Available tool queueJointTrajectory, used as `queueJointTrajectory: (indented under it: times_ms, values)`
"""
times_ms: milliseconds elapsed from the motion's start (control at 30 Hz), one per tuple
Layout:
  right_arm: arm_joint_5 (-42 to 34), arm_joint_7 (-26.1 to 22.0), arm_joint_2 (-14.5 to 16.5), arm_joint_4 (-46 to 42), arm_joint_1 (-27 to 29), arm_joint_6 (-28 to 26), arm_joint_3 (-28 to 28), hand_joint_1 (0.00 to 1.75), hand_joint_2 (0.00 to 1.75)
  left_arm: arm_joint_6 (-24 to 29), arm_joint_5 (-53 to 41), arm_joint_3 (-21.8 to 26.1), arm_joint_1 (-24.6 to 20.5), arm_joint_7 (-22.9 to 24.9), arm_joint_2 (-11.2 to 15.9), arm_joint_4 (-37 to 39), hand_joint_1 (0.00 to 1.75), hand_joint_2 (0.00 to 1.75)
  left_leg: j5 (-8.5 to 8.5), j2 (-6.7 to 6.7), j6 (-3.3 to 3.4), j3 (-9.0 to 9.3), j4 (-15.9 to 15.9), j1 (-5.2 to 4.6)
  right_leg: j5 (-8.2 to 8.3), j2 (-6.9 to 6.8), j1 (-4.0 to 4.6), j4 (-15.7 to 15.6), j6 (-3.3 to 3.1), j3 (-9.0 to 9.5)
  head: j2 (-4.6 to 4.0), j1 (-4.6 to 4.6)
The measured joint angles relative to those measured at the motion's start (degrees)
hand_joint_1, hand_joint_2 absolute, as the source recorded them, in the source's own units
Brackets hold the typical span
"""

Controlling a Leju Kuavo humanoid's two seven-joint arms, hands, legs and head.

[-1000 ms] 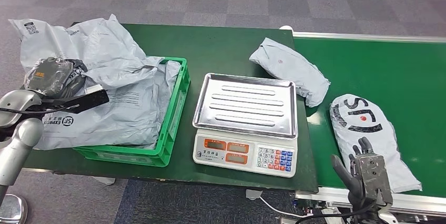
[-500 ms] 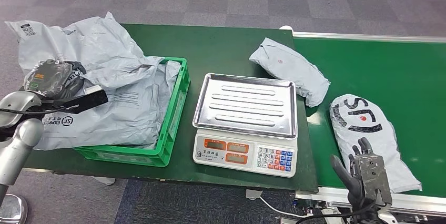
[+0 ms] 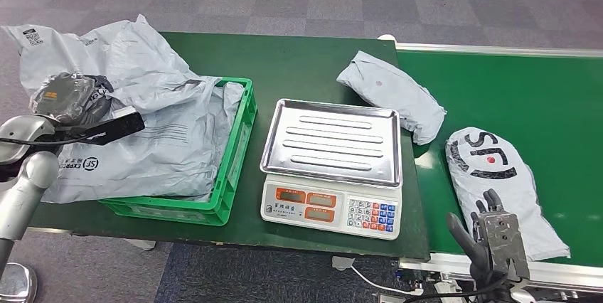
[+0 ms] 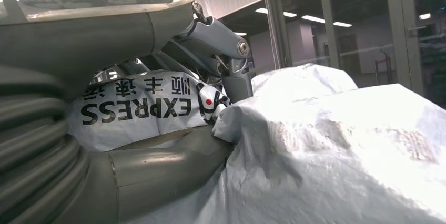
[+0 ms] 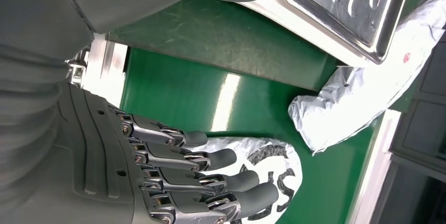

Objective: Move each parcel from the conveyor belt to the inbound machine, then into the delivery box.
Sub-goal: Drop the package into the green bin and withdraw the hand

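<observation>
Nearest thing is the right hand (image 3: 491, 235), low at the near right edge over the conveyor belt (image 3: 555, 104). Its fingers (image 5: 221, 174) are stretched out and slightly apart, holding nothing, with the tips right at the near end of the printed parcel (image 3: 498, 182). That parcel is a grey bag with big black lettering and a red dot, lying on the belt near its left edge. I can't tell if the fingertips actually touch it.

Just left of that sits the scale (image 3: 331, 168) on the green table (image 3: 299, 61), keypad and displays facing near, steel pan bare.

Further left is the green crate (image 3: 231, 168), with a large grey courier bag (image 3: 153, 139) slumped in it and spilling over its left side. The left hand (image 3: 82, 114) is over that bag at the far left. In the left wrist view the thumb and fingers (image 4: 231, 71) are closed on a fold of the grey plastic with the EXPRESS print, so it's gripping the bag.

Farther back, a second, plain grey parcel (image 3: 391, 93) lies across the seam between table and belt, just beyond the scale's far right corner and apart from the printed one.
</observation>
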Motion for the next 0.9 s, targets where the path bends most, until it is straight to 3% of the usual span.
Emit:
queueJointTrajectory:
  times_ms: [333,900]
  values:
    - [-0.09,-0.07,0.02,-0.11,0.36,0.20,-0.35,0.00,1.75,-0.21,1.29,0.00,0.20,-0.68,-0.48,1.15,1.75,1.75,0.00,0.00,0.00,0.00,0.00,0.00,0.00,0.00,-0.01,0.00,0.00,0.01,0.00,0.01]
    - [0.17,-0.27,0.85,-1.02,1.43,1.41,-2.08,0.00,1.75,-0.24,5.33,0.00,4.66,-2.44,-1.59,2.14,1.75,1.75,-0.02,0.00,-0.02,0.02,0.00,0.00,-0.01,-0.01,-0.01,0.00,-0.01,0.03,0.01,0.01]
